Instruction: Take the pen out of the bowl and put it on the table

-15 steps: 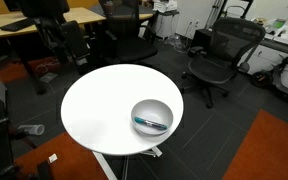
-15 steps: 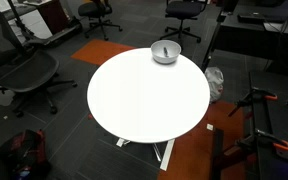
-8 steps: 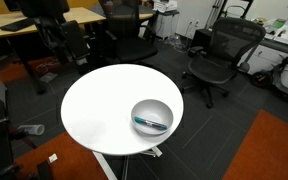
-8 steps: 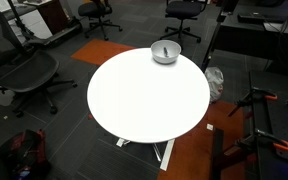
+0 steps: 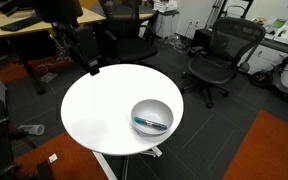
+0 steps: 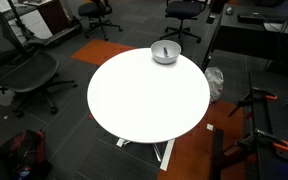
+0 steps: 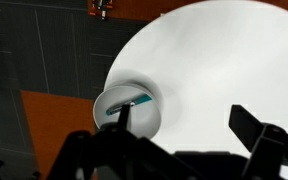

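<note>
Matte black, angular fingers (image 7: 250,123)

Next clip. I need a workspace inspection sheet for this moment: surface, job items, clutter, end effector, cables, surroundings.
Surface: round white tabletop, bare apart from the job's things.
Job's things: matte round light grey bowl near the table's edge; slim dark pen with a teal section lying inside it.
Clutter: nothing seen on the tabletop.
Grippers: end effector open, above the table and apart from the bowl.
Cables: some loose on the floor in the background.
Surroundings: black mesh office chair; wooden desk with light tan top; orange floor patch.
</note>
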`<control>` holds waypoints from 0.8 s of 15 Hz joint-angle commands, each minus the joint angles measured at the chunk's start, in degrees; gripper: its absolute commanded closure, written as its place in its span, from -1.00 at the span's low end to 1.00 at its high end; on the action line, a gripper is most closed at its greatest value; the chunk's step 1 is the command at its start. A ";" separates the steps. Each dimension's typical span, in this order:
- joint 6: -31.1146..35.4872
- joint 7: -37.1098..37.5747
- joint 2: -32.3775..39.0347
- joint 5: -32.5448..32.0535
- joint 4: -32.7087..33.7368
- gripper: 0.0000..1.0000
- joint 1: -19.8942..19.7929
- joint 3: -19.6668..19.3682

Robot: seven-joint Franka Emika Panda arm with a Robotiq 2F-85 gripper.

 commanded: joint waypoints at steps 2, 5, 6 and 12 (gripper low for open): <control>4.83 8.76 7.51 3.19 5.20 -1.00 -1.29 0.82; 7.41 14.17 12.02 5.31 8.08 -1.00 -1.79 0.57; 8.19 15.80 13.57 6.24 9.12 -1.00 -1.98 0.43; 13.98 24.24 21.66 12.13 14.05 -1.00 -2.98 -0.46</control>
